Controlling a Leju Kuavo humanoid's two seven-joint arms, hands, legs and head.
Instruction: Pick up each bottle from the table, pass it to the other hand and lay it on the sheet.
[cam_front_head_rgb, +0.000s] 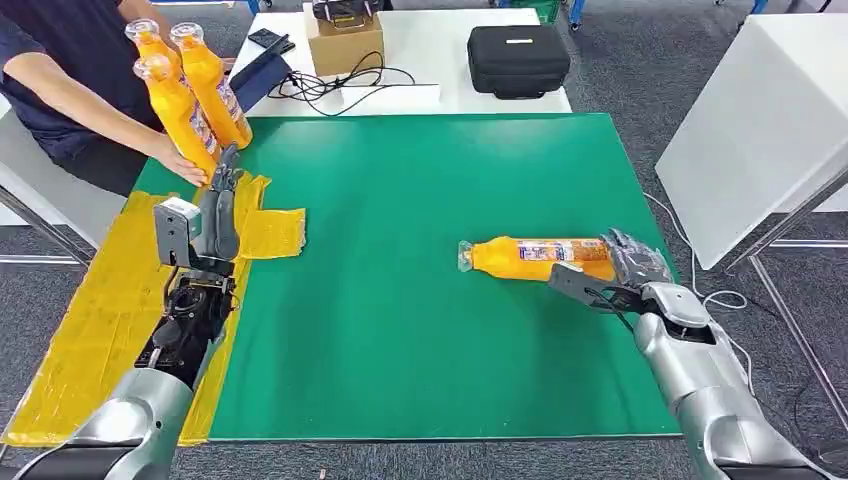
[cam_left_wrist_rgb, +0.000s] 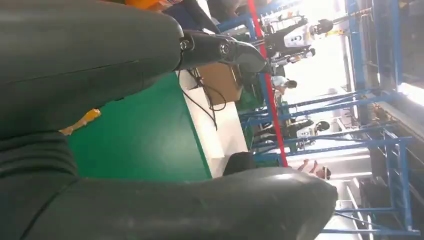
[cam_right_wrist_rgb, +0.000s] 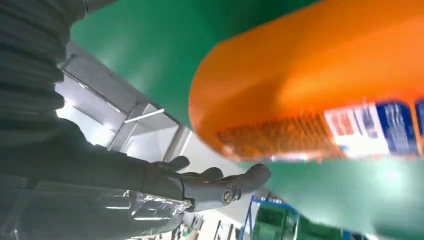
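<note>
- An orange plastic bottle with a blue and white label (cam_front_head_rgb: 535, 258) is seen lying on its side on the green mat (cam_front_head_rgb: 420, 300), its clear cap end turned toward the robot's left and its base toward the right hand (cam_front_head_rgb: 625, 275).
- The right hand is placed at the base end of that lying bottle; its wrist camera's dark bracket is at the near side of the bottle and the clear-wrapped fingers are at the base end. Whether the bottle is actually grasped cannot be told from the head view.
- In the right wrist view, the orange bottle (cam_right_wrist_rgb: 320, 95) is shown close above the outstretched fingers (cam_right_wrist_rgb: 225, 187), with a gap visible between them; the fingers appear extended, not clenched.
- The left hand (cam_front_head_rgb: 222, 205) is raised over the yellow sheet (cam_front_head_rgb: 90, 310) at the left edge of the mat, fingers straight and pointing away from the robot, with nothing held.
- In the left wrist view, a dark finger (cam_left_wrist_rgb: 220, 50) is seen extended over the green mat (cam_left_wrist_rgb: 145, 145).
- Three more orange bottles (cam_front_head_rgb: 185, 95) are held together upright, slightly tilted, by a person's hand (cam_front_head_rgb: 180, 165) at the far left corner of the mat.
- On the white table (cam_front_head_rgb: 430, 60) beyond the mat, a black zipped case (cam_front_head_rgb: 518, 60), a brown cardboard box (cam_front_head_rgb: 345, 45) and black cables (cam_front_head_rgb: 330, 85) are seen.
</note>
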